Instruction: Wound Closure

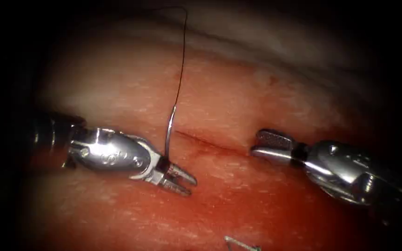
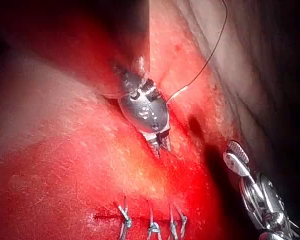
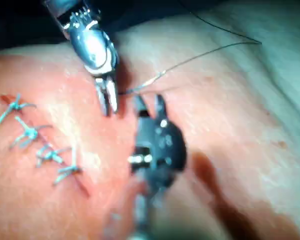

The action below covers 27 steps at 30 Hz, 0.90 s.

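My left tool (image 1: 190, 185) lies at the left end of the cut (image 1: 210, 142), its jaws shut on the curved needle (image 1: 168, 135) close to their hinge. The needle's tail half rises from the jaws. Its tip is hidden behind the tool, so I cannot tell whether it is in the tissue. Dark thread (image 1: 181, 69) runs from the needle's tail up over the far tissue. My right tool (image 1: 255, 143) is at the right end of the cut, jaws open and holding nothing. The left wrist view has the left tool (image 2: 160, 147), the needle (image 2: 177, 93) and the right tool (image 2: 234, 156). The right wrist view has the right tool (image 3: 150, 102), the left tool (image 3: 108, 102) and the needle (image 3: 142, 86).
Several tied stitches (image 2: 150, 225) with cut thread ends close the nearer stretch of the wound, and they are also seen as stitches (image 3: 40, 140) and one stitch (image 1: 242, 243). Red fluid wets the tissue (image 1: 238, 204) around the cut. Paler tissue (image 1: 266, 42) rises behind.
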{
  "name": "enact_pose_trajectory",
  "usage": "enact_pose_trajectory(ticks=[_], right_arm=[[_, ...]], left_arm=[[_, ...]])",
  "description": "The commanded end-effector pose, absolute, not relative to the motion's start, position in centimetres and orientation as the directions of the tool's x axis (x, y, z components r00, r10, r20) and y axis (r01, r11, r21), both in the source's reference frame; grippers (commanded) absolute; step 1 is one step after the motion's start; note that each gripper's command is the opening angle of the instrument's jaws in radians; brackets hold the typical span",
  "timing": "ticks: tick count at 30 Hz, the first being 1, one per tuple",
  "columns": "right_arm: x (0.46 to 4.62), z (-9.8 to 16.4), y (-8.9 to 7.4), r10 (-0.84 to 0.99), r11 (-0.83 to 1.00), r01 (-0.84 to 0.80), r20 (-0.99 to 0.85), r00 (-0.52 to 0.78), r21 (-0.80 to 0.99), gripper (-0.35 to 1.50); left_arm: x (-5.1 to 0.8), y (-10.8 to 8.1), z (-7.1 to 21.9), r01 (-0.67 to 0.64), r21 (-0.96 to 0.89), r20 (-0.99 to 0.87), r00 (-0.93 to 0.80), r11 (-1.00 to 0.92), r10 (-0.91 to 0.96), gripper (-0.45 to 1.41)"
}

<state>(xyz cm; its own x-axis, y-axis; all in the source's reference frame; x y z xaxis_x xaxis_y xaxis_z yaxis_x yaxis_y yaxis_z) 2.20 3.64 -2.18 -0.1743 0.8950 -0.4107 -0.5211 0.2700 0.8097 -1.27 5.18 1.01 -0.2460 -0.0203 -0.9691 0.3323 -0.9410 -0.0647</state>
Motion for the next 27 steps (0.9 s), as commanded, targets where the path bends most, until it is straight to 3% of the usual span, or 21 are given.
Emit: enact_pose_trajectory(ticks=[1, 11, 17, 27], right_arm=[[2.48, -2.09, 3.63, 0.909, 0.210, -0.491, -0.354, -0.221, 0.846, 0.14], [2.85, -1.97, 3.57, 0.943, 0.139, -0.401, -0.244, -0.225, 0.906, 0.34], [2.92, -2.05, 3.58, 0.948, 0.082, -0.278, -0.161, -0.274, 0.957, 0.81], [3.05, -2.06, 3.55, 0.940, 0.026, -0.280, -0.119, -0.320, 0.960, 0.86]], left_arm=[[-1.30, 5.15, 0.97, 0.324, 0.006, -0.981, -0.183, -0.946, -0.069, -0.35], [-1.35, 5.24, 0.66, 0.326, 0.271, -0.959, 0.007, -0.906, -0.284, -0.35], [-1.44, 5.16, 0.70, 0.335, 0.319, -0.944, 0.034, -0.886, -0.327, -0.35], [-1.45, 5.15, 0.65, 0.334, 0.346, -0.935, 0.047, -0.877, -0.351, -0.35]])
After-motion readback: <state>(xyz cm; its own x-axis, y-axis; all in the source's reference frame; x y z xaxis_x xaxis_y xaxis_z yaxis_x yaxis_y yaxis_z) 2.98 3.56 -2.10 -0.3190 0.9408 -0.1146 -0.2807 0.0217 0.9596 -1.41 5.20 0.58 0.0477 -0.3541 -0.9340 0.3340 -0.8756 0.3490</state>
